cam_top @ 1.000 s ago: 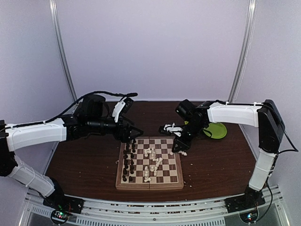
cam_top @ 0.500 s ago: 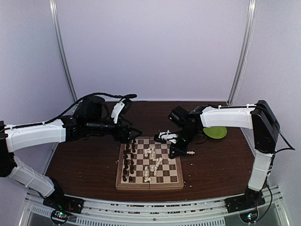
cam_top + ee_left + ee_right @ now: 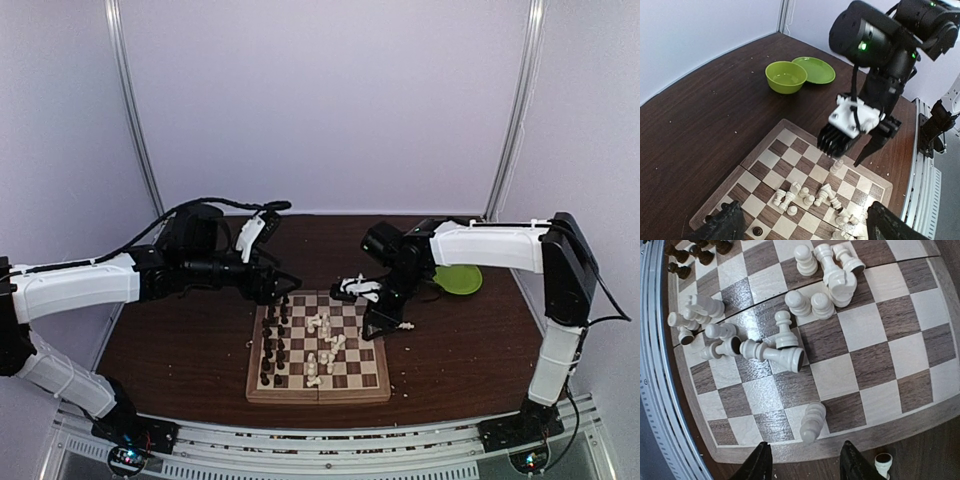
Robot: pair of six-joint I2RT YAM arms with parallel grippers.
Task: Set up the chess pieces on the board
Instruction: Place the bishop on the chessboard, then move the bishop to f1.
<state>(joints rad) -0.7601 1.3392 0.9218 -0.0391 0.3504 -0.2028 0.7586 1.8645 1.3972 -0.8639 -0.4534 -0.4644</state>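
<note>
The board (image 3: 318,397) lies at the table's middle. Dark chess pieces (image 3: 272,345) stand along its left columns. White chess pieces (image 3: 325,345) lie heaped and toppled at its centre (image 3: 785,340). My right gripper (image 3: 805,462) hangs open over the board's right edge (image 3: 850,445). A blurred, tilted white piece (image 3: 812,422) sits free on an edge square just ahead of its fingertips, also seen from the left wrist (image 3: 838,165). One white piece (image 3: 883,463) lies off the board on the table. My left gripper (image 3: 807,227) hovers open and empty above the board's far left corner.
A green bowl (image 3: 786,76) and a green plate (image 3: 814,69) sit on the table behind the board to the right. White crumbs dot the dark wood. The right arm (image 3: 880,45) reaches over the board's right side.
My right gripper has opened and let go of a white piece, which now rests on an edge square. It came in slightly from beyond the board's right edge. The left arm has held still.
</note>
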